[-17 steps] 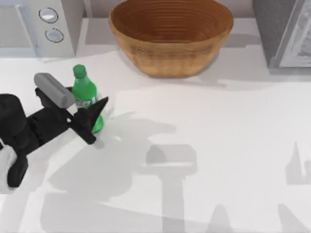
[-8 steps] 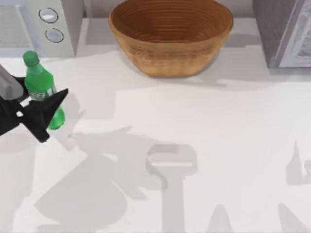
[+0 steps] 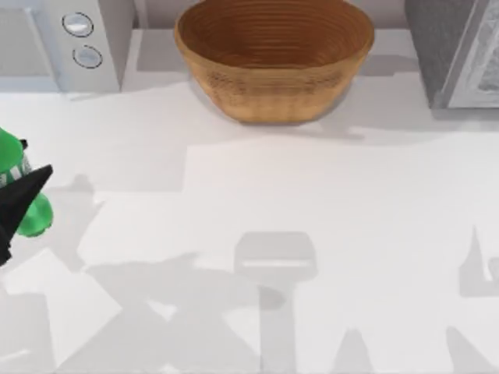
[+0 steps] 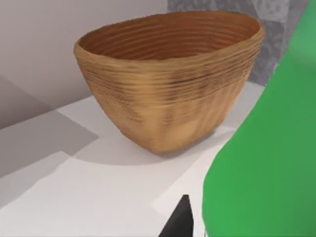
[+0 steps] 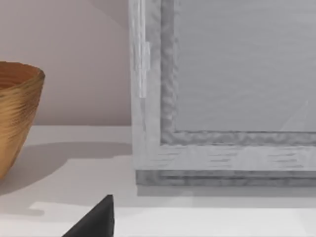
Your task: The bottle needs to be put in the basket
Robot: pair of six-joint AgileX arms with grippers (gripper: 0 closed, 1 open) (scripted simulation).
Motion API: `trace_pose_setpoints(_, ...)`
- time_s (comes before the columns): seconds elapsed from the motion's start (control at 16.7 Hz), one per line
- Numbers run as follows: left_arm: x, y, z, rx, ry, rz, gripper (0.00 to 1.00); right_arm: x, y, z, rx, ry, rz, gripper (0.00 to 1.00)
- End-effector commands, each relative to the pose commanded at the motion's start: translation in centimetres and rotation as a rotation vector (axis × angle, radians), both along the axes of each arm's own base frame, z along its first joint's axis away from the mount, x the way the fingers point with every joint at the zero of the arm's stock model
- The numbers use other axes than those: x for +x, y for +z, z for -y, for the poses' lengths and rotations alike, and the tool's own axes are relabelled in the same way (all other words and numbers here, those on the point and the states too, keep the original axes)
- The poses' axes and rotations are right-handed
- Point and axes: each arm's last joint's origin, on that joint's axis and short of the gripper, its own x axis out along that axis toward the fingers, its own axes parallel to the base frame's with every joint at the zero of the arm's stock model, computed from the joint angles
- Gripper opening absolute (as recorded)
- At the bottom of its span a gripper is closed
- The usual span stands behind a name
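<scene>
Now left gripper (image 3: 15, 204) fingers (image 3: 27, 187) clamped on bottle (image 3: 19, 195) (table's left edge), basket (image 3: 273, 58) well apart.

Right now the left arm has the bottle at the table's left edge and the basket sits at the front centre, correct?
Not quite. The basket sits at the back centre of the table, against the wall, as the top view shows. The rest holds: the bottle is at the table's left edge, in the left gripper.

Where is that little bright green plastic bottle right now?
The small green plastic bottle sits at the top view's far left edge, in the left gripper, well away from the round woven wicker basket.
</scene>
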Motion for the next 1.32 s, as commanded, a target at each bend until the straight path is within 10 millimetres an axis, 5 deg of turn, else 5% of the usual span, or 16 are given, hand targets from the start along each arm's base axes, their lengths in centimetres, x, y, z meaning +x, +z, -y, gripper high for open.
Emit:
trace_pose_setpoints(0.42, 0.3, 0.2, 0.1, 0.005, -0.003, 0.005, 0.00, 0.0, 0.0, 0.0, 0.000, 0.000, 0.000, 1.00)
trace_pose_setpoints(0.72, 6.1, 2.8, 3.1, 0.051, 0.019, 0.049, 0.00, 0.0, 0.0, 0.0, 0.000, 0.000, 0.000, 1.00)
trace_pose_setpoints(0.9, 11.5, 5.6, 7.7, 0.070, 0.091, 0.090, 0.00, 0.0, 0.0, 0.0, 0.000, 0.000, 0.000, 1.00)
trace_pose_setpoints(1.08, 16.2, 8.8, 14.4, 0.056, 0.230, 0.126, 0.00, 0.0, 0.0, 0.0, 0.000, 0.000, 0.000, 1.00)
trace_pose_setpoints(1.32, 19.3, 12.0, 23.8, 0.009, 0.479, 0.115, 0.00, 0.0, 0.0, 0.0, 0.000, 0.000, 0.000, 1.00)
